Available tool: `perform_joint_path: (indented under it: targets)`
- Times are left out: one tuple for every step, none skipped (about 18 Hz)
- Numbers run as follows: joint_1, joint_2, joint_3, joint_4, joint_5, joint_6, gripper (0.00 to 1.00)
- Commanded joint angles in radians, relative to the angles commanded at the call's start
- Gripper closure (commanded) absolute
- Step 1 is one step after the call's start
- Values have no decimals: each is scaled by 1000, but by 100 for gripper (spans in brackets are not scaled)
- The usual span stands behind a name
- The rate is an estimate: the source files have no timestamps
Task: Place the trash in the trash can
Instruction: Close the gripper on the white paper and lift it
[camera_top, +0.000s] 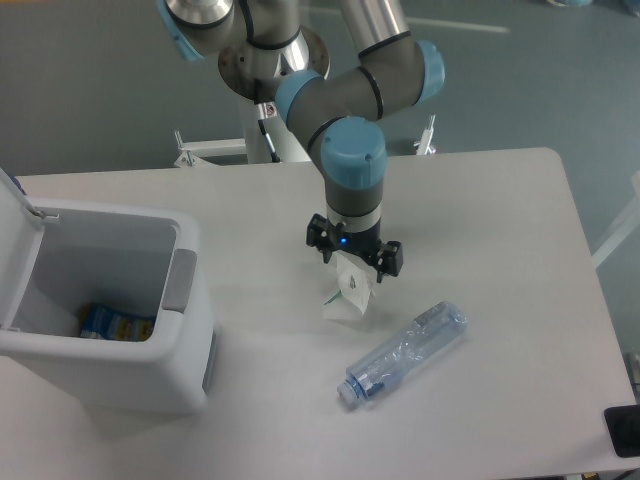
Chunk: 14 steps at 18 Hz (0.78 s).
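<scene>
A crumpled white paper carton (347, 298) with faint green marks lies near the table's middle. My gripper (353, 260) hangs directly above it, its black fingers spread open on either side of the carton's top. A crushed clear bluish plastic bottle (404, 352) lies on its side to the lower right of the carton, untouched. The white trash can (110, 310) stands at the left with its lid (18, 205) swung up; its grey handle panel (179, 281) faces the carton.
A blue and yellow package (116, 324) lies at the bottom of the trash can. The arm's white pedestal (280, 125) rises behind the table's far edge. A dark object (625, 432) sits at the table's front right corner.
</scene>
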Motion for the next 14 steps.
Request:
perform_joint_path:
  targets:
    - [-2, -3, 2, 0, 2, -6, 44]
    - [-2, -3, -1, -1, 2, -8, 75]
    - [-2, -3, -3, -1, 0, -6, 95]
    - [-2, -3, -2, -1, -2, -6, 100]
    - [0, 0, 3, -6, -6, -5, 100]
    - [0, 0, 9, -12, -11, -3, 100]
    - [0, 1, 17, -17, -8, -2, 100]
    - [2, 4, 23, -21, -8, -2, 100]
    - [6, 8, 23, -27, -8, -2, 100]
    - [11, 9, 25, -32, -8, -2, 100]
    - [14, 12, 28, -32, -11, -2, 100]
    - [17, 23, 31, -34, -18, -5, 100]
    - [17, 34, 37, -34, -44, -6, 100]
    - [20, 47, 47, -44, -87, -11, 100]
